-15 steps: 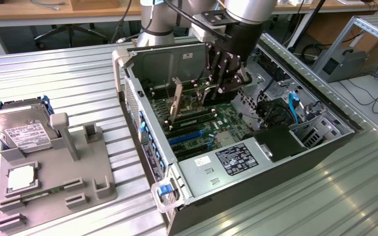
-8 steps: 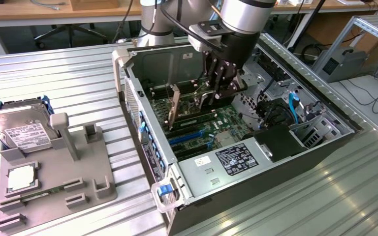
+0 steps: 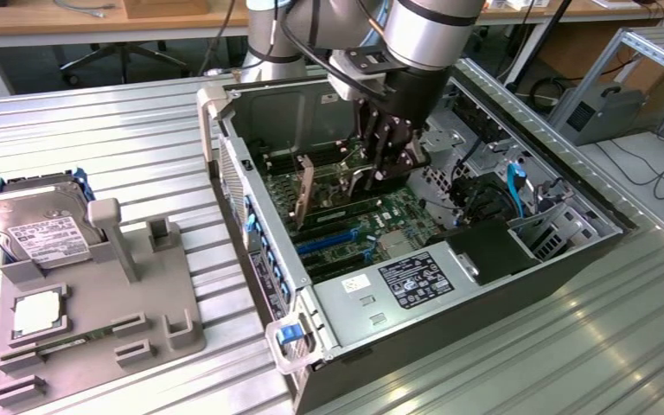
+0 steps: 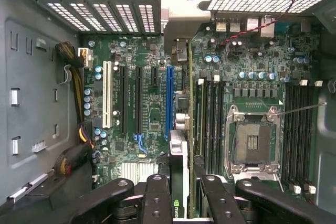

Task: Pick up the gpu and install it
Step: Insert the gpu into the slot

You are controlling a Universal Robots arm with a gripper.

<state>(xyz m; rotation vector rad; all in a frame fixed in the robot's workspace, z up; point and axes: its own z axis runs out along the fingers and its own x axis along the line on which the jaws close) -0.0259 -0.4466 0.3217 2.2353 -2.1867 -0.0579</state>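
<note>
Black fingers (image 4: 157, 198) of the claw (image 4: 185, 195) pinch the gpu (image 4: 177, 182) edge-on, holding it upright inside the open computer case (image 3: 459, 328), over the green motherboard (image 4: 152, 108) and just beside its long blue slot (image 4: 168, 98). Well apart, at the exterior view's left, a hard drive (image 3: 38, 229) sits in a gray holder (image 3: 159, 320) on the ribbed metal worktop (image 3: 101, 147).
</note>
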